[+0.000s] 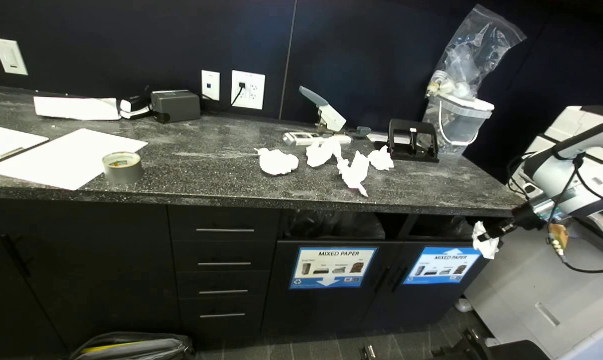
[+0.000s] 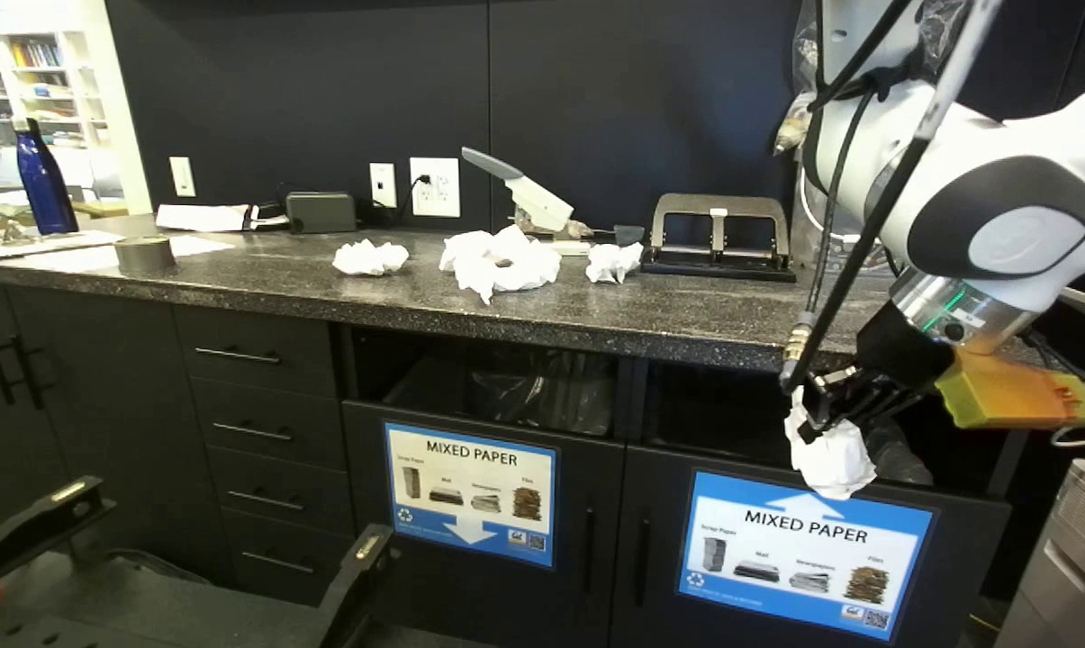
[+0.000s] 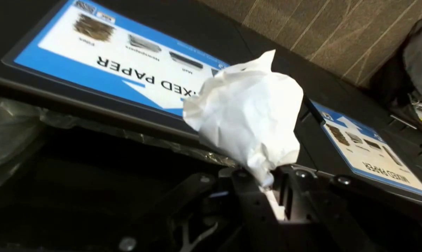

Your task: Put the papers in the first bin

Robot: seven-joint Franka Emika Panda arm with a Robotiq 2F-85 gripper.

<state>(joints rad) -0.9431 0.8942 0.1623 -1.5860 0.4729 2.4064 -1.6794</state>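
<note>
My gripper (image 2: 817, 412) is shut on a crumpled white paper (image 2: 832, 463). In the wrist view the paper (image 3: 249, 112) sticks out past the fingertips (image 3: 263, 178), pinched at its narrow end. In an exterior view the held paper overlaps the top edge of the bin front with the up-arrow sign (image 2: 808, 553), by its dark opening. The bin front with the down-arrow sign (image 2: 470, 490) is beside it, with a clear liner (image 2: 542, 391) in its opening. Several crumpled papers lie on the counter, such as this one (image 1: 277, 162), this one (image 1: 354, 171) and this one (image 1: 381, 159).
The counter's front edge (image 2: 542, 324) overhangs both bin openings. A hole punch (image 2: 720, 234), a stapler (image 1: 326, 117) and a clear bucket (image 1: 454, 122) stand at the back. A tape roll (image 1: 122, 167) and flat sheets (image 1: 66, 157) lie at the far end. A printer (image 1: 521, 280) stands beside the cabinet.
</note>
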